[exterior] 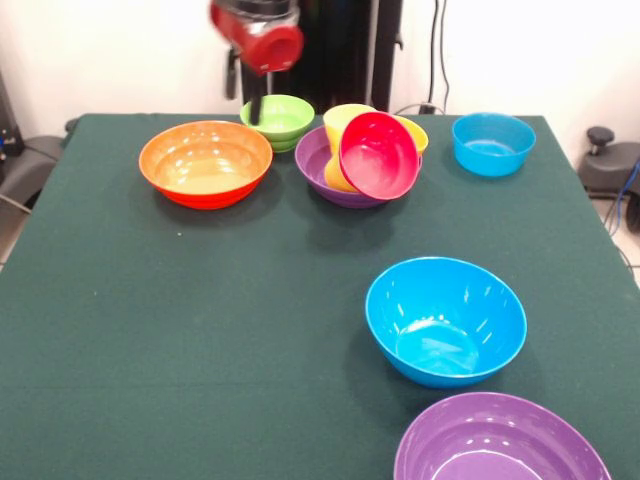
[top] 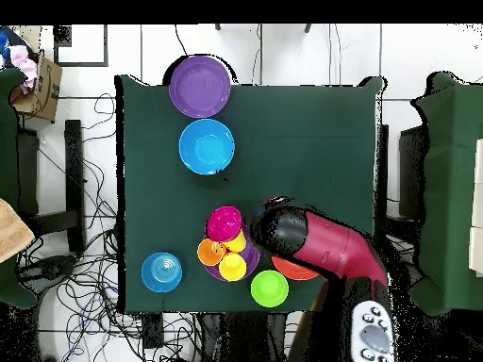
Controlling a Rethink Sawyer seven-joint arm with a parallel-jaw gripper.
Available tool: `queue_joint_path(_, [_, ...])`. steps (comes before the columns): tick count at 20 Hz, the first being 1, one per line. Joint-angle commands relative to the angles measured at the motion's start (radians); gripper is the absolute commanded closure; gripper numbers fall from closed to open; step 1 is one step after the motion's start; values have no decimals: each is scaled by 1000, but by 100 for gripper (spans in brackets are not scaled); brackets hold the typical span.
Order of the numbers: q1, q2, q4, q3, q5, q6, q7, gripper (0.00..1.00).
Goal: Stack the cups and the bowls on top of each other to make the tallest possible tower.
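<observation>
Your gripper (exterior: 256, 110) is hanging over the cloth in front of the green bowl (exterior: 278, 120), orange bowl (exterior: 205, 163) and purple bowl (exterior: 335, 170) flanking it; green cloth (exterior: 150, 330) beyond is lying open.

Bright even light, glossy glare.

Table (exterior: 150, 330): dark green cloth, plain. Large bowls: orange (exterior: 205, 163), blue (exterior: 446, 320), purple (exterior: 500, 440); second purple bowl (exterior: 318, 165) holds yellow cups (exterior: 345, 125) and red small bowl (exterior: 378, 155). Small bowls: light green (exterior: 277, 120), blue (exterior: 492, 143). Arm (exterior: 262, 40): red, black.
</observation>
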Motion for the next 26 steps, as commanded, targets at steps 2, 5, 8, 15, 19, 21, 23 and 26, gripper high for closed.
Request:
queue_joint_path(2, [-98,157,-217,189,-182,99,-292,0])
queue_joint_path(5, [-115,180,-252,209,-225,102,-291,0])
queue_joint_path(8, [-134,213,-268,234,-263,69,-283,0])
queue_joint_path(15, [-156,277,-259,274,-310,-1,-209,0])
queue_joint_path(19, [-151,313,-261,273,-336,-55,-158,0])
queue_joint_path(21, [-148,321,-265,273,-343,-63,-142,0])
queue_joint_path(23, [-146,322,-264,272,-344,-55,-133,0])
queue_joint_path(26, [-142,313,-249,270,-347,-39,-117,0])
